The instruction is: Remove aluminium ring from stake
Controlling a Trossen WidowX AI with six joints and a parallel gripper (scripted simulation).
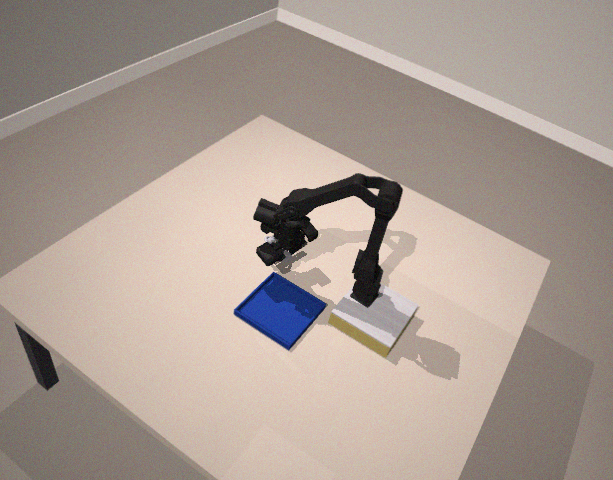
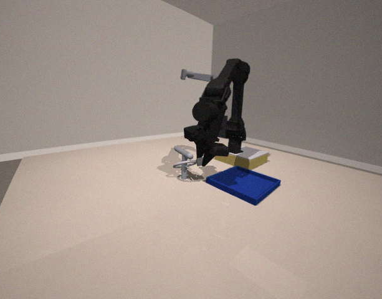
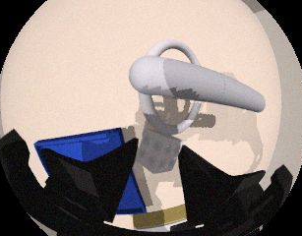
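Above the tabletop (image 1: 156, 289) (image 2: 136, 218), between the stake and the yellow-sided block (image 1: 358, 334) (image 2: 242, 161) (image 3: 160, 216) that carries the arm's foot, the black arm (image 1: 327, 195) (image 2: 237, 99) makes a tall bend. Its lower part rises from the block to a high elbow (image 1: 390, 196) (image 2: 240, 69); from there the forearm slopes down and outward to the wrist, and the gripper (image 1: 278, 255) (image 2: 199, 161) (image 3: 158, 146) hangs low, pitched steeply towards the table with its tips beside the stake.

Its jaws stand partly open, closed on the ring's tab (image 2: 199, 161) (image 3: 158, 150), the small grey block seen between the dark fingers in the wrist view. From that tab the aluminium ring (image 2: 176, 166) (image 3: 146, 109) reaches out around the upright of the steel stake (image 2: 184, 174), raised off the table and just under the cross-bar (image 2: 183, 152) (image 3: 205, 83). In the exterior view the ring looks near level, slightly tilted. The wrist view shows the cross-bar passing over it, both ends extending beyond the ring.

Near the stake, the blue tray (image 1: 261, 331) (image 2: 231, 190) (image 3: 82, 135) lies flat on the table, the ring outside it.
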